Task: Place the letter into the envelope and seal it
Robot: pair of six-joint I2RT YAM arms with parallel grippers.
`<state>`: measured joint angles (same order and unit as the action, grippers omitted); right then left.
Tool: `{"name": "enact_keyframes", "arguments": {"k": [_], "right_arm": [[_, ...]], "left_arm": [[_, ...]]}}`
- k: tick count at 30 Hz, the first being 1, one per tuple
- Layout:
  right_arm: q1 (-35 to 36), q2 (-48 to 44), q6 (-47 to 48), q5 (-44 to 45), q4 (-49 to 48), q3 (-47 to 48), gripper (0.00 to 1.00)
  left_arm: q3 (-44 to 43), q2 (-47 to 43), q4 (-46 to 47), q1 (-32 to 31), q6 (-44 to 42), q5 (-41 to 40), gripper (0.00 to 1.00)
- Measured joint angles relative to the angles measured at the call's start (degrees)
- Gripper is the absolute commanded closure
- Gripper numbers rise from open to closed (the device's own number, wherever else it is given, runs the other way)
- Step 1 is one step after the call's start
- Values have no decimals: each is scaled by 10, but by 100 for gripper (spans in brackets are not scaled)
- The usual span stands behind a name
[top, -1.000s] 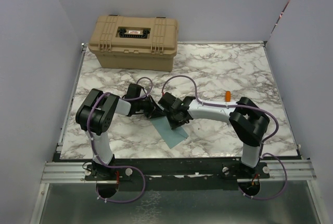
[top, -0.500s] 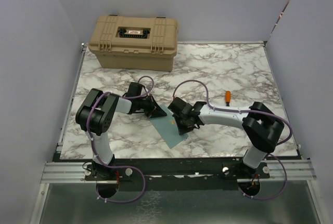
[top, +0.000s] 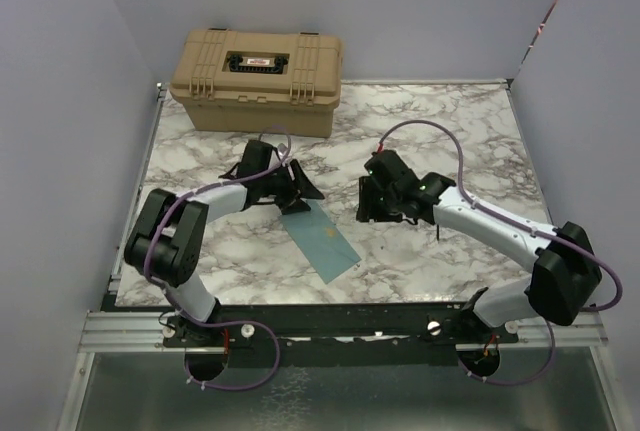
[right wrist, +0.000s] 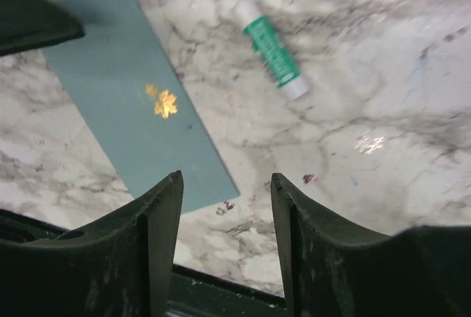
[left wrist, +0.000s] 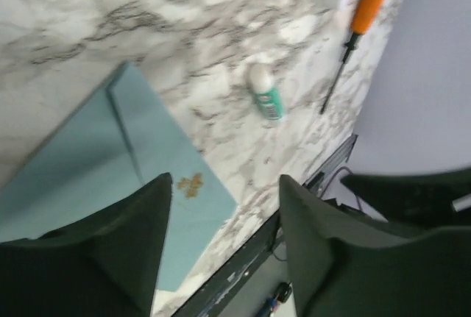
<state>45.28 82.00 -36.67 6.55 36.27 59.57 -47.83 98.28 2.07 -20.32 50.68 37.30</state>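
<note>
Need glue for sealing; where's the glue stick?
In the right wrist view, the glue stick lies just right of the envelope, apart from it.

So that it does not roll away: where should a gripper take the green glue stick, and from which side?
Probably the green middle of the glue stick, from straight above, one finger on each long side. It is a round tube lying flat on the table, clear of the envelope, so a sideways push would likely roll it.
</note>
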Motion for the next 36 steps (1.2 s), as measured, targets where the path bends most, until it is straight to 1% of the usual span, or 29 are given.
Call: {"name": "enact_keyframes", "arguments": {"k": [3, 6, 7, 8, 11, 12, 15, 19, 23, 25, 28, 31, 33, 36], "right_arm": [[-36, -10, 5, 10, -19, 2, 32], [-54, -4, 24, 16, -28, 4, 30], [-57, 2, 33, 17, -31, 7, 30], [-59, 10, 43, 17, -33, 12, 30], [-67, 39, 76, 17, -42, 24, 31], [-68, 48, 86, 16, -42, 26, 32], [-69, 71, 113, 15, -42, 29, 35], [-70, 88, 142, 14, -47, 29, 37], [-70, 108, 174, 12, -68, 31, 43], [-70, 134, 189, 10, -69, 41, 49], [-70, 177, 206, 10, -65, 60, 53], [-70, 196, 226, 11, -65, 68, 56], [-70, 197, 238, 8, -64, 68, 60], [-71, 201, 251, -9, -64, 68, 63]], "left_arm": [[-12, -67, -27, 0, -3, -22, 20], [-18, -136, -46, 0, -7, -53, 8], [-18, -166, -58, 0, -10, -74, 3], [-18, -180, -63, 0, -10, -84, 1], [-12, -256, -96, 0, -19, -156, 1], [-9, -287, -114, 0, -23, -192, 1], [1, -353, -154, 0, -36, -268, 1], [13, -413, -190, 1, -61, -337, 1], [26, -438, -206, 1, -78, -359, 1], [30, -441, -210, 1, -86, -361, 1], [41, -444, -205, 1, -93, -363, 1], [61, -452, -192, 1, -92, -366, 1], [80, -459, -174, 1, -88, -370, 1], [98, -464, -154, 1, -86, -371, 1]]}}
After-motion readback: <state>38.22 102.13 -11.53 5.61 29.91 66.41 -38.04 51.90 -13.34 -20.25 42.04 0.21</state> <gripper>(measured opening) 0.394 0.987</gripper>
